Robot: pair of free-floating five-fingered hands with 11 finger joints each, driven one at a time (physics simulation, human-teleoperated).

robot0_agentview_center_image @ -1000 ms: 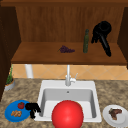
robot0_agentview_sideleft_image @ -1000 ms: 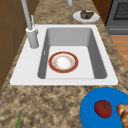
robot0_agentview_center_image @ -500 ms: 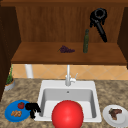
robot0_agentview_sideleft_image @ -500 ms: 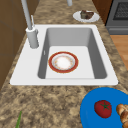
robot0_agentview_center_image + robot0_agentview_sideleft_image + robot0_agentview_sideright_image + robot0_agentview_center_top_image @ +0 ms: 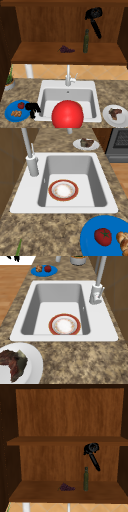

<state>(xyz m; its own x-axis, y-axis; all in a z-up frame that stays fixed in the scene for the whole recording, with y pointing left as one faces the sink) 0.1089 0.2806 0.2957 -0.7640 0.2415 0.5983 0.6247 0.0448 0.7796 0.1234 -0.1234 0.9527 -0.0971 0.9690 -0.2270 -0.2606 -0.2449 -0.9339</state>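
Observation:
My right hand (image 5: 93,12) floats high in the open cabinet, above and a little right of a green bottle (image 5: 86,41) that stands on the lower shelf (image 5: 37,56). A long black part of it slants down to the right, clear of the bottle. The upper view shows the same hand (image 5: 91,448) just under the upper shelf, over the bottle (image 5: 86,480). My left hand (image 5: 32,108) hangs with relaxed fingers by the right edge of a blue plate (image 5: 10,113) holding a tomato (image 5: 21,105); it holds nothing. A white plate with a red rim (image 5: 63,190) lies in the sink (image 5: 100,200).
Purple grapes (image 5: 66,49) lie on the shelf left of the bottle. A white plate with meat (image 5: 115,116) sits right of the sink. The faucet (image 5: 68,76) stands behind the basin, a potted plant (image 5: 9,80) at far left, a stove (image 5: 120,140) beyond the counter.
My right hand has risen from beside the bottle's neck to well above it and drifted slightly left. The bottle stays upright on the shelf. The left hand has not moved.

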